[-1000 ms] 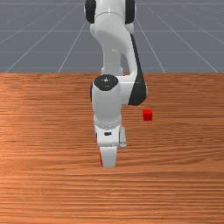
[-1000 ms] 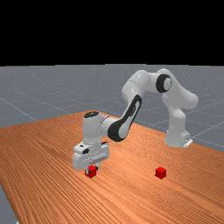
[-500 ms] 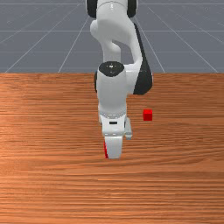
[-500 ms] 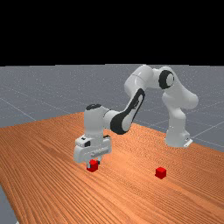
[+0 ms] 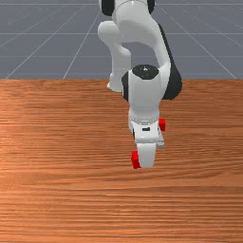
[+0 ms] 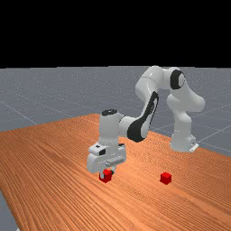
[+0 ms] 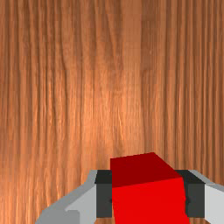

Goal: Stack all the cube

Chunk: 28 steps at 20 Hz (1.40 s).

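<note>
The gripper (image 6: 108, 173) has its jaws clamped on two opposite sides of the held red cube (image 7: 148, 201), which is well apart from the loose red cube (image 6: 165, 178) on the worktop (image 6: 54, 180), toward the far view's left.

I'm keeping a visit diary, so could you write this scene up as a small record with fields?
machine: white and grey robot arm
surface: orange-brown wooden table
pincer: shut on a red cube
other block: second red cube, on the table, nearer the far view's right
stacked: no, cubes apart
</note>
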Available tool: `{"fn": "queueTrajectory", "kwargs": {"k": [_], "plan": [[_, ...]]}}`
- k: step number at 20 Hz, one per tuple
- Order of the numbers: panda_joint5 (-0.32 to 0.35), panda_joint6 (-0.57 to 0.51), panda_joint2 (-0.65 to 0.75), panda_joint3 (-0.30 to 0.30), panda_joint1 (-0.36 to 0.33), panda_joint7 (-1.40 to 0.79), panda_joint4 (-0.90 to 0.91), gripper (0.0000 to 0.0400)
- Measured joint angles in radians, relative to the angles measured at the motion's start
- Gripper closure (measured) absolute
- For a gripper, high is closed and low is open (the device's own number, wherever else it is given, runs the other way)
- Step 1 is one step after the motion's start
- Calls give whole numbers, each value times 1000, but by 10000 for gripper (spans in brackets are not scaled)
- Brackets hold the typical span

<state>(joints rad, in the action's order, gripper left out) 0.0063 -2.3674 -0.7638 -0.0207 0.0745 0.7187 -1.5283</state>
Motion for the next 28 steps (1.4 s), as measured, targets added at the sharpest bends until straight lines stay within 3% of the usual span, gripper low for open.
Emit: {"fn": "queueTrajectory", "kwargs": {"k": [6, 9, 11, 14, 15, 19, 22, 28], "plan": [[0, 47, 13, -8, 28, -27, -15, 201], [2, -37, 80, -2, 36, -54, -143, 201], [-7, -146, 135, -2, 38, -43, -258, 201], [-58, -138, 212, 32, 79, -103, -379, 201], [-14, -183, 257, -21, 32, 7, -462, 201], [-12, -290, 374, -11, 56, -59, -671, 201], [-11, -250, 365, -16, 69, -76, -649, 201], [-13, -297, 414, -20, 75, -79, -737, 201]]}}
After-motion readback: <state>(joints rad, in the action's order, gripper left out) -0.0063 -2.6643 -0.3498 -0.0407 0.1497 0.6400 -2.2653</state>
